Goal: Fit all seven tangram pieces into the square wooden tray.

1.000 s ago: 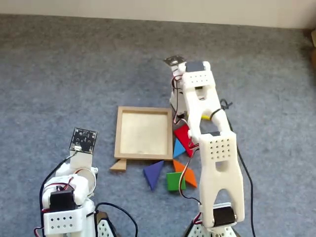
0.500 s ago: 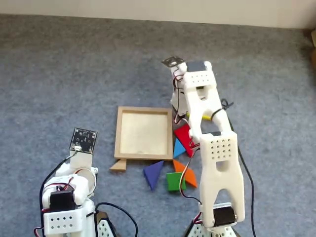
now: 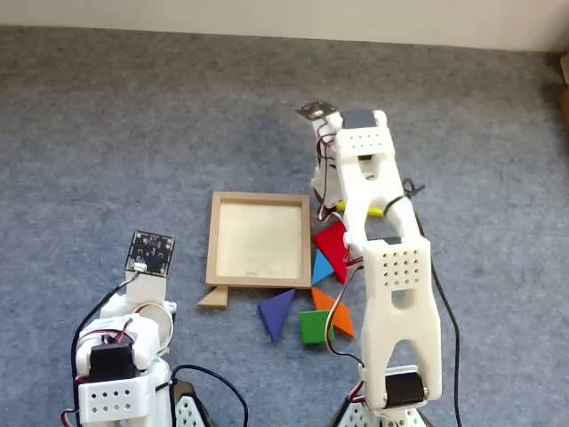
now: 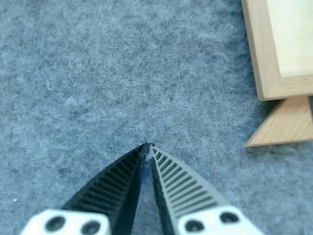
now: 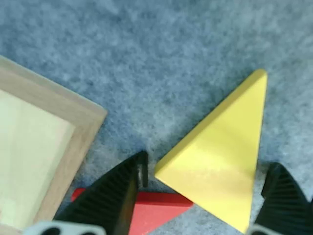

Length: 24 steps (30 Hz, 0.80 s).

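Note:
The square wooden tray point(image 3: 214, 240) lies mid-carpet, its floor bare wood. My right gripper point(image 5: 208, 169) is open, one finger on each side of the yellow triangle point(image 5: 220, 152), beside the tray corner point(image 5: 83, 122). Just in front of it lies the red triangle point(image 5: 159, 205). From above, the right arm point(image 3: 360, 169) covers that spot, with a sliver of the yellow triangle point(image 3: 375, 212) showing. The red triangle point(image 3: 329, 246), a blue triangle point(image 3: 321, 266), orange piece point(image 3: 338, 313), green square point(image 3: 315, 327), purple triangle point(image 3: 277, 311) and wooden triangle point(image 3: 213, 298) lie around the tray. My left gripper point(image 4: 147, 146) is shut over bare carpet.
Grey carpet stretches left of the tray and beyond it. The left arm point(image 3: 120, 356) stands at the near left. The left wrist view catches the tray corner point(image 4: 266, 73) and the wooden triangle point(image 4: 286, 127) lying against it. A pale wall edge runs along the far side.
The right arm's wrist has shifted slightly to the right, and a bit more of the yellow triangle shows beside it. The left arm and the pieces have not moved.

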Available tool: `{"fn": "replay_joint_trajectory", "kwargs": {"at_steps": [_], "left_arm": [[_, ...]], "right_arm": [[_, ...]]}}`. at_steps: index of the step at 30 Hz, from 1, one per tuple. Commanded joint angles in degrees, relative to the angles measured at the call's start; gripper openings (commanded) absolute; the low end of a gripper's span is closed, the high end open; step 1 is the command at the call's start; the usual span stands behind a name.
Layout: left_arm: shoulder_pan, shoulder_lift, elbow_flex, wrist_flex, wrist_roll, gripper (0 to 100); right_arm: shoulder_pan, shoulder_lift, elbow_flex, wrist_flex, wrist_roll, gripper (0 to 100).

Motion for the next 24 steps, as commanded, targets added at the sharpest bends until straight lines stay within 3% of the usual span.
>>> {"fn": "replay_joint_trajectory", "kwargs": {"at_steps": [1, 5, 17, 24], "left_arm": [[-0.4, -1.7, 1.2, 0.4, 0.5, 1], [-0.4, -1.7, 1.2, 0.4, 0.5, 1], [-0.4, -1.7, 1.2, 0.4, 0.5, 1], [-0.4, -1.7, 1.2, 0.4, 0.5, 1]], "right_arm": [[1.9, -0.9, -1.8, 0.7, 2.1, 30.4], [1.9, -0.8, -1.8, 0.5, 5.7, 22.1], [1.9, -1.7, -2.4, 1.0, 5.6, 21.3], [1.5, -4.5, -9.3, 7.9, 5.9, 21.3]]}}
